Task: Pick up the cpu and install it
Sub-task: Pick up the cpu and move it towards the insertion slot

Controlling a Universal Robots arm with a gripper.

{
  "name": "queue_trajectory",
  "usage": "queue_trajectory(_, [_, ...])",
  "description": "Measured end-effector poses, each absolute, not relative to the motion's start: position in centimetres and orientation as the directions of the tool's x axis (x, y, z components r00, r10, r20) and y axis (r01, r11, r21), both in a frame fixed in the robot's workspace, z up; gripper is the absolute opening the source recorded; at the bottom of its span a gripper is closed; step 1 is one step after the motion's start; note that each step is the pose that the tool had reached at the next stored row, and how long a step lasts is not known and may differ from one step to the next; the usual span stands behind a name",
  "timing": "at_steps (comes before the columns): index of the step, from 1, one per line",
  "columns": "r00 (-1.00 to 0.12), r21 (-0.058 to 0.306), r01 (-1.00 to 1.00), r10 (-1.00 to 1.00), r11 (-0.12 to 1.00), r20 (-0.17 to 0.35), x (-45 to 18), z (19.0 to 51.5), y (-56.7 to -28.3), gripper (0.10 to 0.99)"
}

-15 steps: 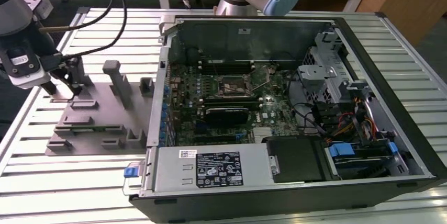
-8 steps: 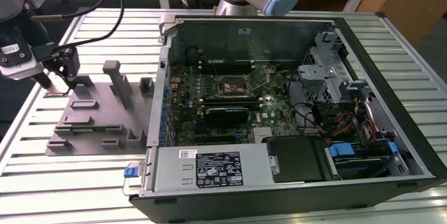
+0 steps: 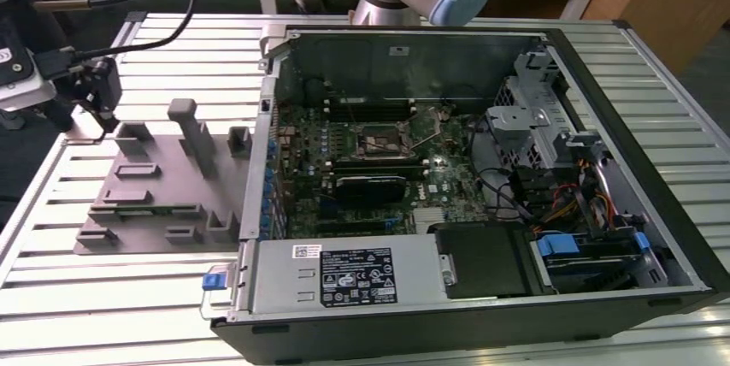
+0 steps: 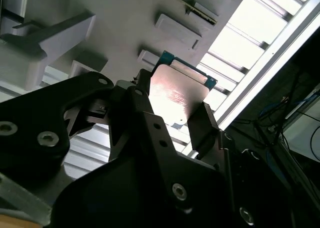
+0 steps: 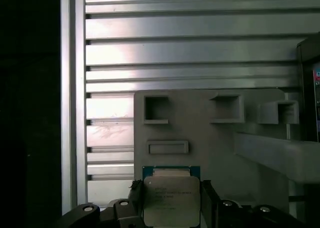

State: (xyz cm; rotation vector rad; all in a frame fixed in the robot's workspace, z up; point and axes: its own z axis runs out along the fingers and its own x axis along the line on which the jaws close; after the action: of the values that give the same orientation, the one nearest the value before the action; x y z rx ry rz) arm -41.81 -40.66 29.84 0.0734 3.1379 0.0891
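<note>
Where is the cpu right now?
In both wrist views the cpu is clamped in the pincer, near the grey holder, which lies at the exterior view's left of the case.

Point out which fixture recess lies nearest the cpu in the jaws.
The wide, shallow rectangular recess, just beyond the cpu. The three square recesses sit farther off on the fixture.
</note>
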Motion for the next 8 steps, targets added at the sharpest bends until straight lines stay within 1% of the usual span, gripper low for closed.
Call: queue_trajectory(8, [-0.999,0.057,0.046,0.047,0.997,-0.004,-41.8,31.8,-40.7,0.541])
